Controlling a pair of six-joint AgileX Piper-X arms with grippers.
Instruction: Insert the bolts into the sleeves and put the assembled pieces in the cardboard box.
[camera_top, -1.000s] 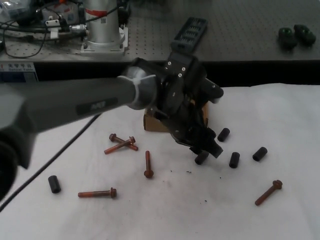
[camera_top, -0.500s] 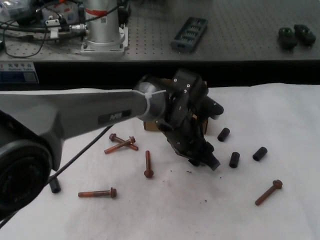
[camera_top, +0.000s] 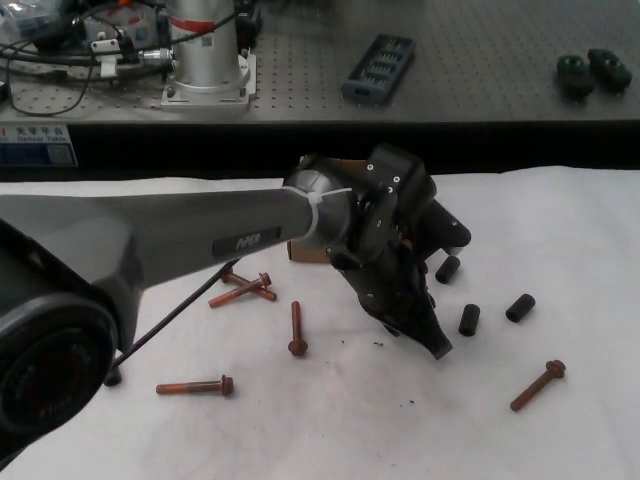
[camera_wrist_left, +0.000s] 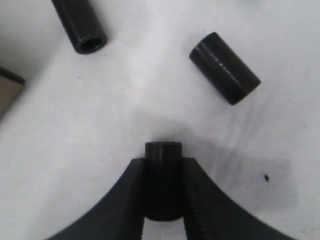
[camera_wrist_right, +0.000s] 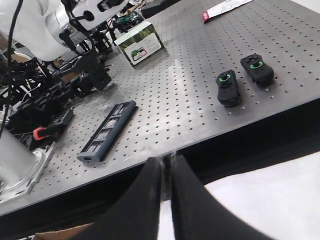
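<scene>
Evidently the left pincer (camera_wrist_left: 164, 161) is clamped on one black sleeve (camera_wrist_left: 163, 192), its two fingers pressing the curved wall from either side while one end of the tube pokes out past the fingertips, just above the white cloth (camera_wrist_left: 125, 115) that covers the tabletop. Two more loose sleeves (camera_wrist_left: 225, 68) lie near on the cloth, and a corner of the cardboard box (camera_wrist_left: 7, 92) shows close beside them. Each sleeve looks like a short, rigid tube with a smooth, slightly glossy skin, so it is probably light and stiff but inclined to roll or slip; a hold across the middle of the barrel seems safest, since it leaves the bore free to take a bolt. From the high camera the coppery bolts (camera_top: 295, 330) lie scattered on the cloth, two of them crossed; they look hard and slender, with flanged heads, and are likely best taken by the shank near the head so that the far end stays clear. The right pincer (camera_wrist_right: 166, 200) has its fingers pressed together on nothing, facing away over a perforated black bench.
</scene>
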